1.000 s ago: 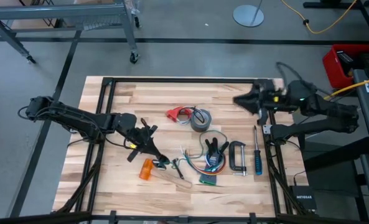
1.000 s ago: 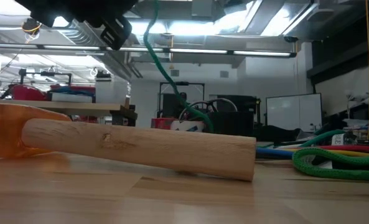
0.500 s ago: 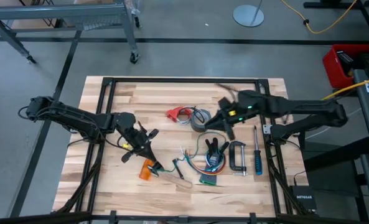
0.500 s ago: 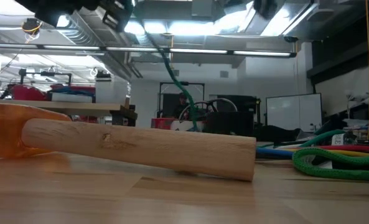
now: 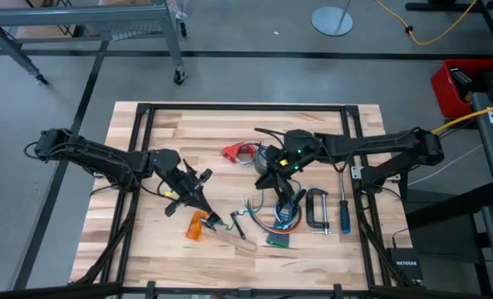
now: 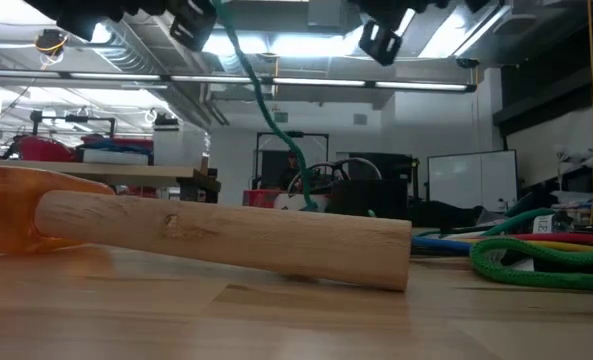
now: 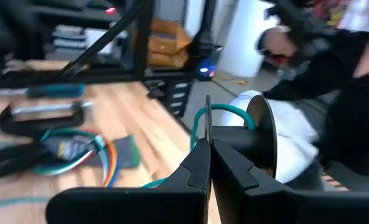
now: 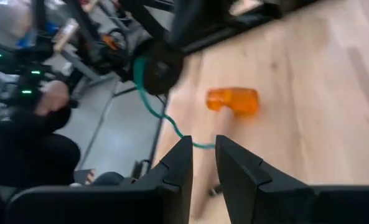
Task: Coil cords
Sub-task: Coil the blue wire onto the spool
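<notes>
My left gripper (image 5: 192, 187) is shut near the table's left middle, holding a dark green cord (image 6: 266, 110) beside its small black round puck (image 8: 159, 65). The cord drops to the table. A second cord ends in a red plastic piece (image 5: 234, 152) lying beside the grey tape roll (image 5: 261, 159). My right gripper (image 8: 203, 155) hovers over that roll (image 5: 269, 173), fingers slightly apart, nothing between them. My left gripper pinches the green cord (image 7: 200, 124) between its shut fingers, right where it meets the puck (image 7: 262, 134). The puck stands just past the fingertips, lifted clear of the table. The rest of the cord (image 8: 150, 106) hangs slack, and its lower end lies on the wood.
An orange-headed tool with a wooden handle (image 5: 198, 226) lies near the left gripper. A grey work glove with black fingers, coloured wires, a C-clamp (image 5: 317, 208) and a blue screwdriver (image 5: 343, 212) crowd the near right. The glove's cuff is green.
My right gripper has come from the table's far right corner toward the middle and down, tipping its fingers lower, and now hangs over the tape roll. My left gripper has turned a little in place, and the green cord below it has swung.
</notes>
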Robot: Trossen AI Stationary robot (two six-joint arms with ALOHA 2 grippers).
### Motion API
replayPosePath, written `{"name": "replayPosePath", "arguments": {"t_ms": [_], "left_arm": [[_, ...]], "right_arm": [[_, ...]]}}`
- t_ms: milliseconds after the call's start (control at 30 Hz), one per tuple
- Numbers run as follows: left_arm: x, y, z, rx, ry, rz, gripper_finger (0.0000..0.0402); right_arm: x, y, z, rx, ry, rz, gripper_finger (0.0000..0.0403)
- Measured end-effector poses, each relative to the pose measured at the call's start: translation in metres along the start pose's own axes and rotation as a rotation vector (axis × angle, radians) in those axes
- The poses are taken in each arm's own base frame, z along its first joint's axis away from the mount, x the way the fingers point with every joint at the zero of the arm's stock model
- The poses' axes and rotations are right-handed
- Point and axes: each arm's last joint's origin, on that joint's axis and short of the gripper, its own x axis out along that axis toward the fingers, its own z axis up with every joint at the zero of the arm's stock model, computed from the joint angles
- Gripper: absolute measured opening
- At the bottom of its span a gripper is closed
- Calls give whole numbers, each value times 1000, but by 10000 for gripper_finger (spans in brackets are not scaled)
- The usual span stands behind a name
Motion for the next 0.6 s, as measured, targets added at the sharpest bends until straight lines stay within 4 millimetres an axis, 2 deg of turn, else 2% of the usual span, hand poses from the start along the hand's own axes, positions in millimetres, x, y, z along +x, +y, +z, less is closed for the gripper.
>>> {"name": "replayPosePath", "arguments": {"t_ms": [233, 600], "left_arm": [[2, 8, -7, -62, 39, 198, 0], [20, 23, -20, -43, 42, 278, 0]], "right_arm": [[10, -2, 7, -51, -61, 76, 74], [33, -20, -3, -4, -2, 50, 74]]}}
